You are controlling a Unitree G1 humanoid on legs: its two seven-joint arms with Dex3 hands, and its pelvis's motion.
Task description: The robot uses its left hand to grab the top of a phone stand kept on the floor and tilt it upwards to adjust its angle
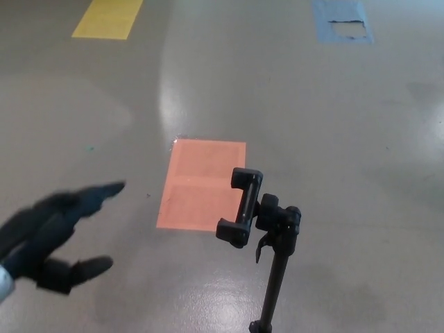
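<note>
The phone stand (267, 239) rises from the bottom edge of the frame, a little right of centre. Its thin black pole runs up from the lower border to a knuckle-like joint with a small lever hanging on its left side. To the left of that joint sits the phone clamp (240, 207), a black bracket with a hooked jaw at each end, set nearly upright and leaning slightly, its upper jaw further right than its lower one. The clamp holds no phone. The base of the stand lies below the frame and cannot be seen.

Behind the clamp, in the middle of the frame, a salmon-pink rectangle (201, 182) lies flat on the floor; the clamp's jaws overlap its right edge in the picture.

The robot's left hand (52, 232) comes in at the lower left of the frame, blurred. Its fingers are spread apart and grip nothing: the longer ones point up and to the right, towards the pink rectangle, and a shorter digit sticks out to the right below them. The hand is well apart from the stand, with bare floor between them. The right hand does not show.

The grey floor (333, 125) is glossy, with pale glare patches above the pink rectangle and near the pole. At the upper left of the frame lies a yellow rectangle (109, 17), cut off by the top edge. At the upper right lies a blue rectangle (341, 24) with a grey gap in its middle.
</note>
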